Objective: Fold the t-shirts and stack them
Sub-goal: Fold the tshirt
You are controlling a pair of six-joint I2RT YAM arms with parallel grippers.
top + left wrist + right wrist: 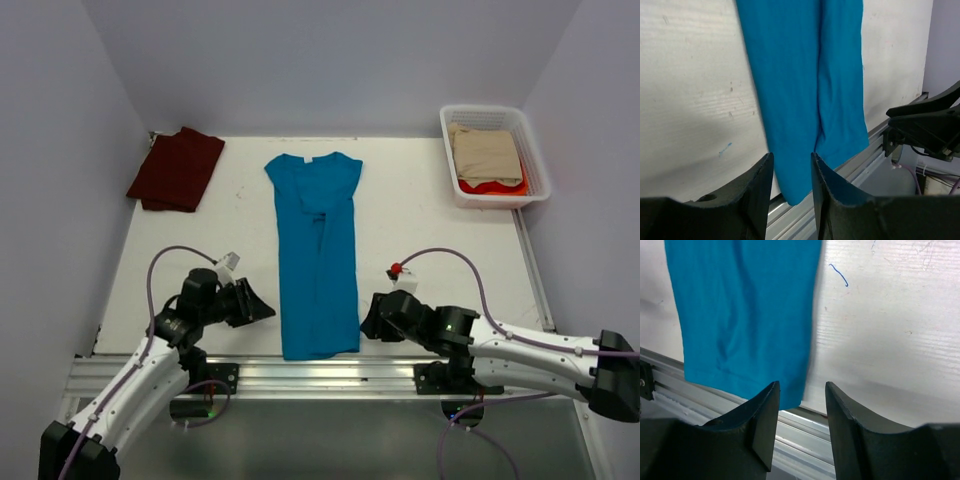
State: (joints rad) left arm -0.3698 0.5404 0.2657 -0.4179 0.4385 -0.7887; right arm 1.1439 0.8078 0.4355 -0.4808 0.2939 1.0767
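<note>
Scene: a white table (420, 230) seen from above, with two robot arms based at its 6 o'clock edge.

Teal t-shirt (317, 255): lies flat at the centre of the table, its sides already folded in to make a narrow strip. Its long axis runs from 12 to 6 o'clock, collar at 12. The hem at 6 overlaps the metal rail (320, 372) along the near edge.

Left gripper (255, 303): sits low, just beside the strip's left edge near the hem, with the shirt at its 3 o'clock. Its jaws are parted and hold nothing. The wrist view shows the hem corner beyond the gap between the fingers (757, 190).

Right gripper (372, 318): sits just beside the strip's right edge near the hem, with the shirt at its 9 o'clock. Its jaws are also spread and empty.

Nearer arm: neither. The two grippers flank the hem about evenly, one at each corner.

Likely next move: each gripper pinches its own hem corner, then carries the hem toward the collar at 12 o'clock.

Maroon t-shirt (177, 168): folded, at the table's 10 o'clock corner, well apart from the teal one.

Basket (448, 150): white, at the 2 o'clock corner, holding a beige cloth (485, 152) on top of a red cloth (492, 186).

Obstacles: nothing lies on the strip or between the hem and the collar. The risk I see is the rail under the hem, which leaves little room for a lower finger.
</note>
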